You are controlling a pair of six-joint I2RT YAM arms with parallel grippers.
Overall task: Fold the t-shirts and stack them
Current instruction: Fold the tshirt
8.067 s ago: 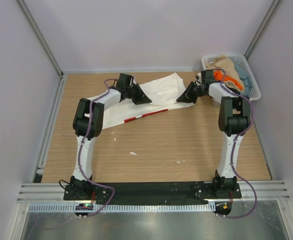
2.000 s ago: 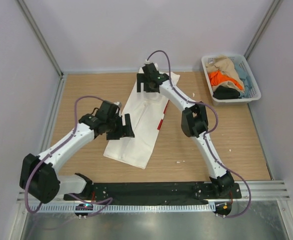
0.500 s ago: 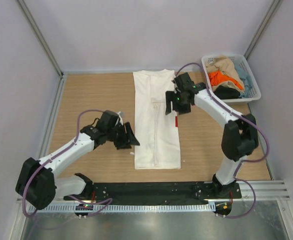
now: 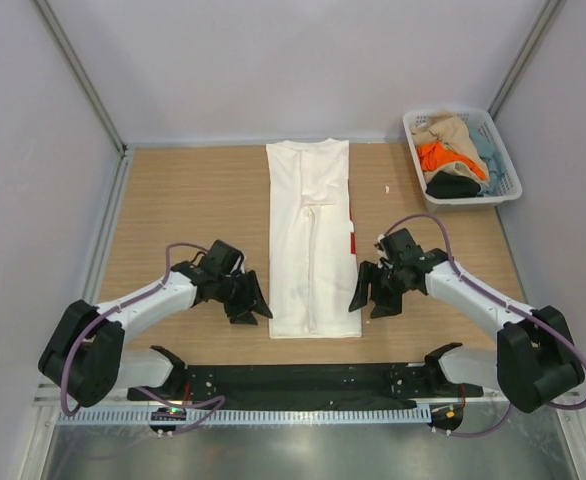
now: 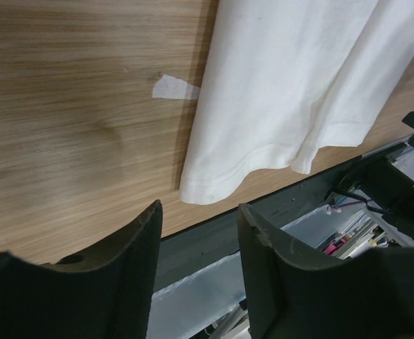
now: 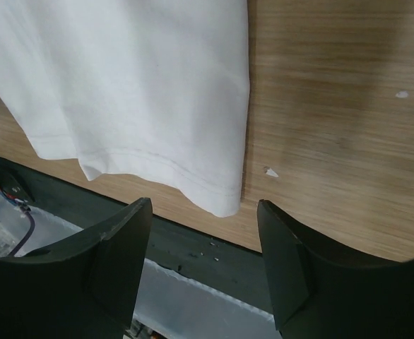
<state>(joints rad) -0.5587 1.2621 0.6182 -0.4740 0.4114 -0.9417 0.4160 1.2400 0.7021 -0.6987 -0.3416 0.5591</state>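
white t-shirt [image 4: 311, 240]: folded into one long strip, flat on the table [image 4: 193, 200], lying between the two grippers
long axis: runs straight away from the grippers, stitched hem at their end, other end far beyond them
red print [image 4: 352, 243]: sliver on the strip's edge, just past the right gripper
left gripper [image 4: 251, 305]: released, fingers apart, nothing between, just beside the hem's left corner
right gripper [image 4: 371, 300]: released, empty, just beside the right corner
edges: hem close to the black base rail [image 4: 303, 378]
open room: bare wood outboard of each gripper
count: one laid-out shirt; one basket [image 4: 470, 201] far beyond the right gripper with tan shirt [image 4: 451, 128], orange shirt [image 4: 438, 155], pale blue shirt [image 4: 485, 148], black shirt [image 4: 453, 186]
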